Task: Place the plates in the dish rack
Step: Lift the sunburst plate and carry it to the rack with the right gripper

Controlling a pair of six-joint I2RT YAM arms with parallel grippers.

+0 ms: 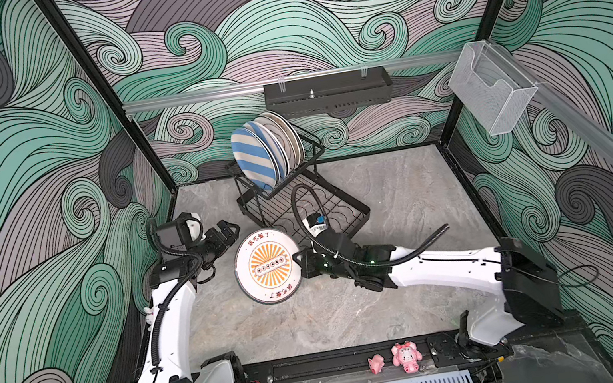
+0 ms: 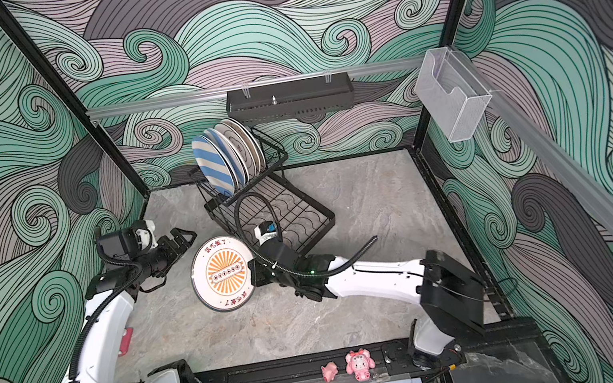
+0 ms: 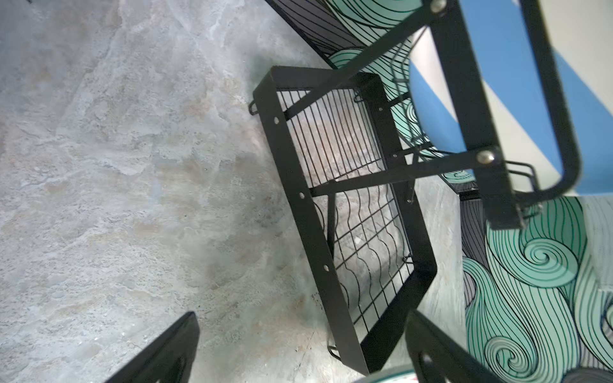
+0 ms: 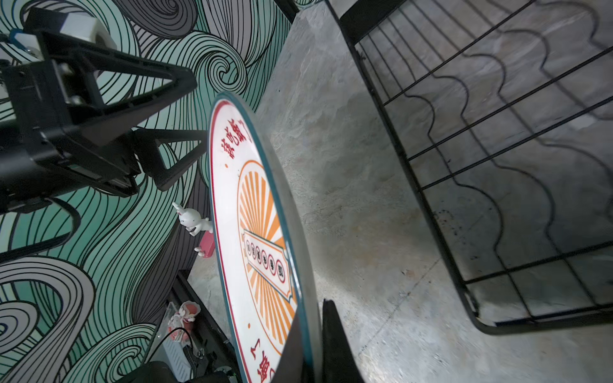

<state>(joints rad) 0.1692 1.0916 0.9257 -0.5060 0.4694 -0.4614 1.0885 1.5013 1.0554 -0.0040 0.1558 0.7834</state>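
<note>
The right gripper (image 1: 300, 259) is pinching the right rim of the sunburst plate (image 1: 268, 267), its jaws drawn in narrow on that thin edge. The wrist view is showing the plate tipped up nearly on edge beside one dark finger (image 4: 333, 345), probably because a plate has to go edge-first into a slot. It is hanging over the middle of the table (image 1: 402, 193), just left of the near corner of the rack (image 3: 311, 232). Whether its lower rim is touching the table or riding just above it I cannot tell from these angles. The left gripper (image 1: 233, 229) is hovering close to the plate's far-left rim with its jaws spread wide and nothing in them. It seems to be standing clear so the right arm can swing the plate toward the rack. In the raised far basket the striped plate (image 1: 255, 161) is standing upright at the front of a row of several others, each leaning in its own slot. The lower tray with the wavy wires is lying bare, so the next slot appears to be in front of the striped plate.
</note>
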